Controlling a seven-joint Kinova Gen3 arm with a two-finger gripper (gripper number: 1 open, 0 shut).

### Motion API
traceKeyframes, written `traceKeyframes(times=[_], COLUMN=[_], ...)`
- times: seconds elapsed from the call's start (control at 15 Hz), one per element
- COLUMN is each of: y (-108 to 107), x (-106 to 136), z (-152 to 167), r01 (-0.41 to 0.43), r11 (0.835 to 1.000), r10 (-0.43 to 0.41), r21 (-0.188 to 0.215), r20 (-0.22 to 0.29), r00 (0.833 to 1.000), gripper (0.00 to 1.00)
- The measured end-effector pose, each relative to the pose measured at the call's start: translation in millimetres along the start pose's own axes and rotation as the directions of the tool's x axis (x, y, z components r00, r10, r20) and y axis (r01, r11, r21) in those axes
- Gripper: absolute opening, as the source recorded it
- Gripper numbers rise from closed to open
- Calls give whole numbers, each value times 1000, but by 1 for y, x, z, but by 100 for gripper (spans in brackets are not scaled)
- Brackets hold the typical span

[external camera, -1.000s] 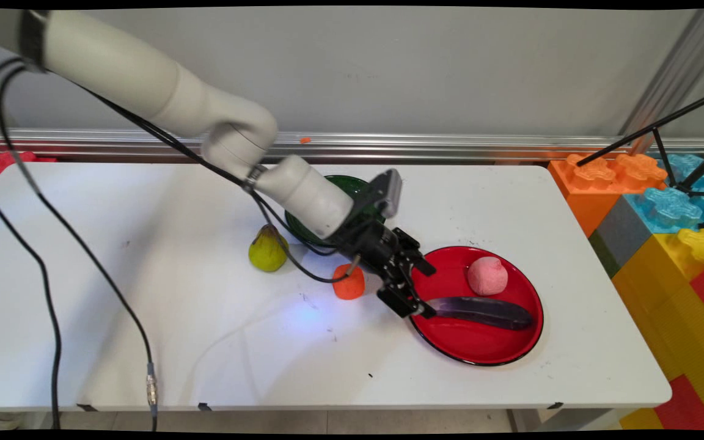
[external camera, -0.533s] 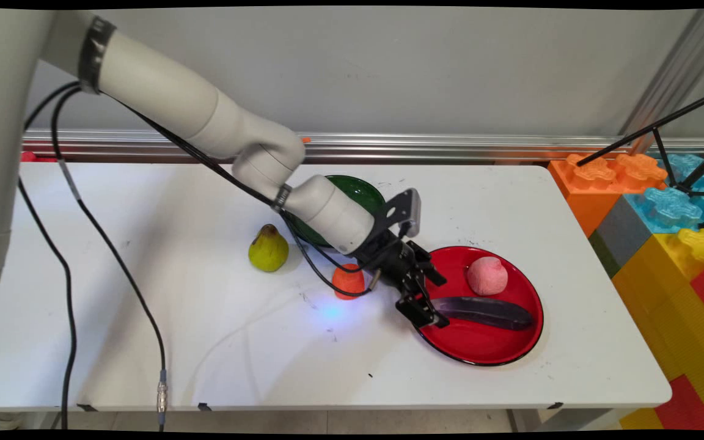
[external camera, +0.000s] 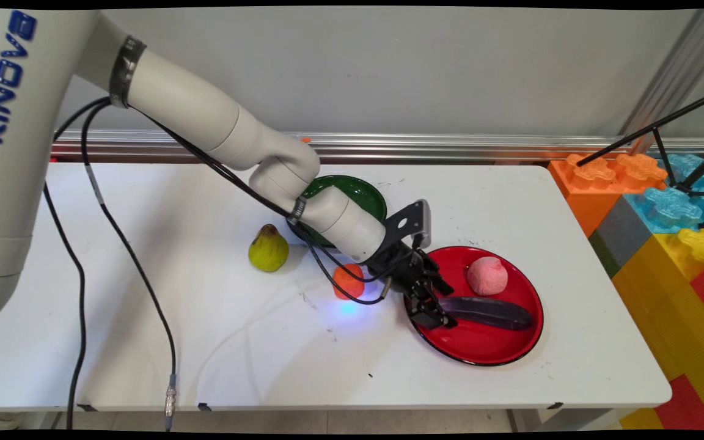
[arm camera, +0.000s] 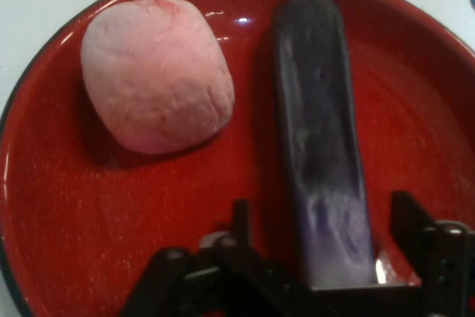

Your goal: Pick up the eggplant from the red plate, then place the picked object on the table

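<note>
1. Now we are looking at the end effector (external camera: 434, 318) reaching low into the red plate (external camera: 480, 354), with its two fingers (arm camera: 404, 220) standing apart on either side of the near end of the eggplant (external camera: 486, 312).
2. We are seeing the eggplant (arm camera: 319, 139) lying flat in the plate (arm camera: 59, 250), running straight away from the hand, its near end sitting between the fingers; whether either finger is touching it we cannot tell.
3. We are judging that a good hold here calls for centring the fingers on the eggplant's width, since in the hand view it is sitting closer to one finger than the other.
4. We are also noting that the grip is falling at the very end of a long, smooth body, so it would likely droop or pivot if lifted; closing gently and squarely matters.
5. We are keeping the pink ball (external camera: 487, 275) in mind: it is resting in the same plate, beside the eggplant but apart from it.
6. We are seeing an orange piece (external camera: 348, 280), a pear (external camera: 268, 249) and a green plate (external camera: 358, 189) on the counter (external camera: 144, 318), clear of the hand.
</note>
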Motion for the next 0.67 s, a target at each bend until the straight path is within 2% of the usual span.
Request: traceKeyframes(times=[0.67], y=[6], x=[6], z=[5], r01=[32], r11=[999], r10=[-32], r21=[8], r20=[-20], r00=[999], gripper=[0])
